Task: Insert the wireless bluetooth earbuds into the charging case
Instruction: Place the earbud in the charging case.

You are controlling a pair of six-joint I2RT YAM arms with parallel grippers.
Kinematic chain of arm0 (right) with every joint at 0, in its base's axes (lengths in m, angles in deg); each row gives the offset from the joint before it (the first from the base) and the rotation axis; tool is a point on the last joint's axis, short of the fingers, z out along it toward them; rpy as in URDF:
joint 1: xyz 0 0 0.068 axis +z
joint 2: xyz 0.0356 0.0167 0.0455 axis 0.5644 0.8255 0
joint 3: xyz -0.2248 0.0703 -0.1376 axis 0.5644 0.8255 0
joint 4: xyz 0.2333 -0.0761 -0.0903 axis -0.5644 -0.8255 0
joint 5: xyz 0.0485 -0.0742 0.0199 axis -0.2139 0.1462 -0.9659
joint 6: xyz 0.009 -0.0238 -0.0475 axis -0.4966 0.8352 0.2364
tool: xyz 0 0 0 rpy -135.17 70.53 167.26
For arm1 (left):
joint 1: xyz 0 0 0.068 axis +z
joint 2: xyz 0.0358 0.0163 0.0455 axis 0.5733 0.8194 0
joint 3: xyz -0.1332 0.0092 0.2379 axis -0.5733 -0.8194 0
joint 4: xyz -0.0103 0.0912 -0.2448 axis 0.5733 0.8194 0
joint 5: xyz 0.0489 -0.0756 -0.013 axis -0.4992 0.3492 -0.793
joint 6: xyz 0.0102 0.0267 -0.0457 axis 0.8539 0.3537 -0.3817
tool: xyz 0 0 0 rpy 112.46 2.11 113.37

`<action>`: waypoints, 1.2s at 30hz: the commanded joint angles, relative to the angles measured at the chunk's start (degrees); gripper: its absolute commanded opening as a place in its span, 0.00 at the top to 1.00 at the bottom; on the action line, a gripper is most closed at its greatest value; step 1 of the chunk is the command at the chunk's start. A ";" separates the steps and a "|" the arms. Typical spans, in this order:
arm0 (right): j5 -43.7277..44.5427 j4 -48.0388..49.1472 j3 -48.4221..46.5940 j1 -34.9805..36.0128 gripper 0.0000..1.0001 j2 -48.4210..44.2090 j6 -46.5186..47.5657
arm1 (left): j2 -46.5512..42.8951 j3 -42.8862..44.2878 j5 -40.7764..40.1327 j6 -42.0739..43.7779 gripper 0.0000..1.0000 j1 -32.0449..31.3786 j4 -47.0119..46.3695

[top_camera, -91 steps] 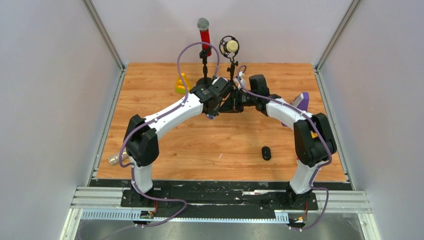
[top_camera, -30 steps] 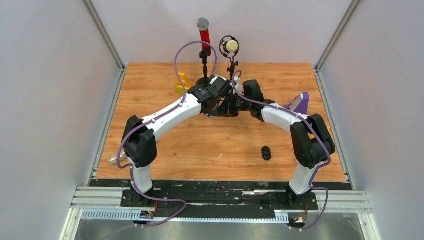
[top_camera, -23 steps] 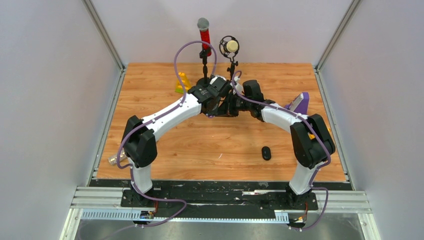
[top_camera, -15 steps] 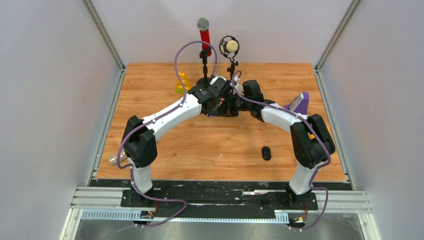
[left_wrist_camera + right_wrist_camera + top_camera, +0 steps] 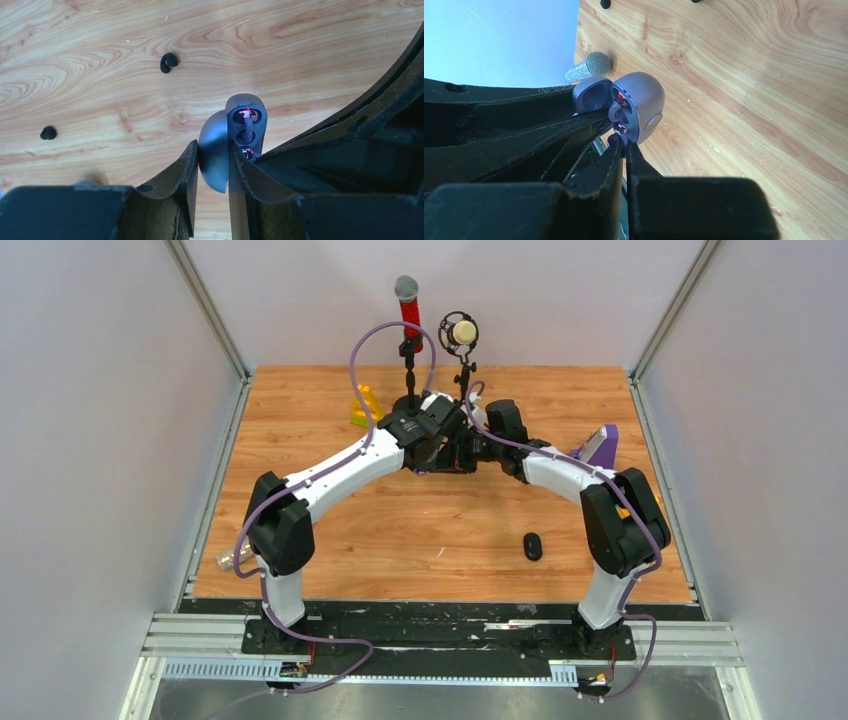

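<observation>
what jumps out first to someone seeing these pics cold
Mid-table, the left gripper clamps an open grey charging case that glows red inside. The right gripper, shut, has its tips at the case's sockets. A red microphone stands on a stand behind them at the far edge.

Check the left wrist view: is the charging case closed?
No, the charging case stands open, its lid swung back and its inner sockets exposed.

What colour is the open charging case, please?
The charging case is silvery grey, clearest in the right wrist view.
</observation>
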 commanded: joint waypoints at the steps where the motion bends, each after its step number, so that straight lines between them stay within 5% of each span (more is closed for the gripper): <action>1: 0.16 2.83 -0.27 0.31 0.94 -0.53 -1.03 | -3.21 0.43 -0.34 -1.08 0.99 -0.54 -1.74; 36: 1.60 3.02 0.51 1.47 0.80 -3.26 0.86 | -1.70 0.49 9.12 -2.26 0.99 2.61 -0.95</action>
